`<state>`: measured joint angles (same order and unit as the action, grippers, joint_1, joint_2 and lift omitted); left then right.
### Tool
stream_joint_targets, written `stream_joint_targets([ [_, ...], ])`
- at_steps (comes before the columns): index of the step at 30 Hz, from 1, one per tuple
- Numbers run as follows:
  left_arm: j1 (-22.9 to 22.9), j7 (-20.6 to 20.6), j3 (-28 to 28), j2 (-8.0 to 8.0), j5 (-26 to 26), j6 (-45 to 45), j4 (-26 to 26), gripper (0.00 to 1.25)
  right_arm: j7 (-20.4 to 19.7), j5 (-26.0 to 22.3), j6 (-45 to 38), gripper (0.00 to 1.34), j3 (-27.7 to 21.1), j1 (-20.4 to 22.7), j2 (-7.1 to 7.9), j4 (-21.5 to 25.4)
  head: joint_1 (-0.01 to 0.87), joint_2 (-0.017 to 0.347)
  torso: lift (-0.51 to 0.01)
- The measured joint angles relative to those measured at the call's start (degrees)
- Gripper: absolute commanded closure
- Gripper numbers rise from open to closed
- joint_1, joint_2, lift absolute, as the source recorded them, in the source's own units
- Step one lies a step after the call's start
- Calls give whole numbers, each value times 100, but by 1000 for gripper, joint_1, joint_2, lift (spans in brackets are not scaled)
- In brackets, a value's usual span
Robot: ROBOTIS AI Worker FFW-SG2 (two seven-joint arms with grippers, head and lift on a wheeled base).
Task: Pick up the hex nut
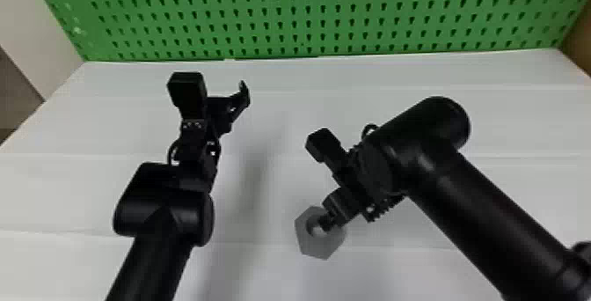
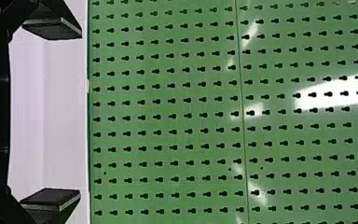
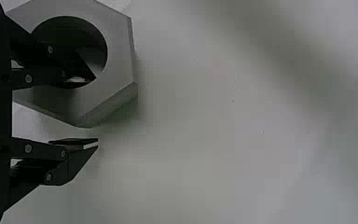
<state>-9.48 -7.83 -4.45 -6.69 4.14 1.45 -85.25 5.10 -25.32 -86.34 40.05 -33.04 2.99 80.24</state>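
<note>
White tabletop [image 1: 259, 273] spans most of head view, faint seams running across it; behind it, along the far edge, the green pegboard [image 1: 308, 16], rows of dark keyhole slots, also big in L wrist view w/ bright glare patches; R arm [image 1: 475, 221] comes in from lower R, angled over the table twd the middle, its wrist bent down & inward; L arm [image 1: 149, 265] comes in from the bottom edge, L of centre, pointing twd the pegboard; L gripper [image 1: 224, 106] up over the far L part of the table, fingers spread wide, nothing btwn them, flat pads [image 2: 51, 198] facing each other across the gap in its wrist view; R gripper [image 1: 330, 222] low at the nut, fingers apart, not pressed tog.; one finger [image 3: 77, 65] is at the hole, its tip within the ring's opening as seen in R wrist view; the other [image 3: 74, 163] sits outside, just beside the nut's outer edge w/ a gap showing; so one side of the ring is btwn them, not pinched; hex nut [image 1: 323, 247], grey, six-sided, lies flat on the table nr front centre, hole up, partly hidden under the R fingers
</note>
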Motion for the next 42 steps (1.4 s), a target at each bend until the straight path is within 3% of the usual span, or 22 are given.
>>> stream_joint_targets([
  [19, 16, -3, -1, 1, 8, -10, 0, 88, 0, 0, 83, 855, -24, 26, 7, 0, 785, 160, -77],
  [24, 23, -1, 2, 1, 8, -9, 0, 88, 0, -1, 132, 940, -28, 26, 11, 0, 785, 160, -77],
  [42, 33, -3, 6, 1, 8, -9, 0, 88, 9, -6, 360, 943, -171, 105, 35, 154, 785, 160, -77],
])
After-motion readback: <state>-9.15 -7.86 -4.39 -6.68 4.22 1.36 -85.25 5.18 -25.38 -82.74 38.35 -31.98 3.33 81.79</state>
